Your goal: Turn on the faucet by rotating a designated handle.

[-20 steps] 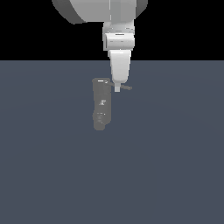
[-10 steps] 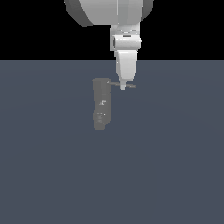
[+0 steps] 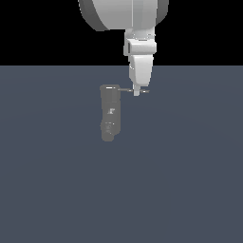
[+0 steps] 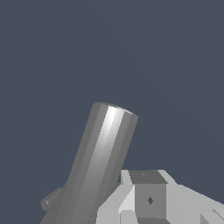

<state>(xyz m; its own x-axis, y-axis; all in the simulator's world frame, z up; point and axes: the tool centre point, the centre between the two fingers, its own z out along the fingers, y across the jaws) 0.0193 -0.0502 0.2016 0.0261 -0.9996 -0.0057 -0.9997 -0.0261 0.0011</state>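
Ext. view: faucet point(image 3: 110, 113) upright on dark grey-blue floor point(image 3: 190, 180), slightly above centre. Handle point(image 3: 127, 90), thin rod, projects from column top toward 3 o'clock. Gripper point(image 3: 137, 92) hangs from above, white fingertip point(image 3: 137, 91) right at handle, approx. mid-rod; looks touching, rod end visible past it at 3 o'clock. Jaw state: cannot tell, only one finger seen edge-on. Wrist view: glossy grey cylinder point(image 4: 98, 166) tilted in frame, white gripper body point(image 4: 153, 201) just beside it; handle not made out there.

Flat dim sim render, sharp, glossy streak on faucet point(image 4: 103, 148).
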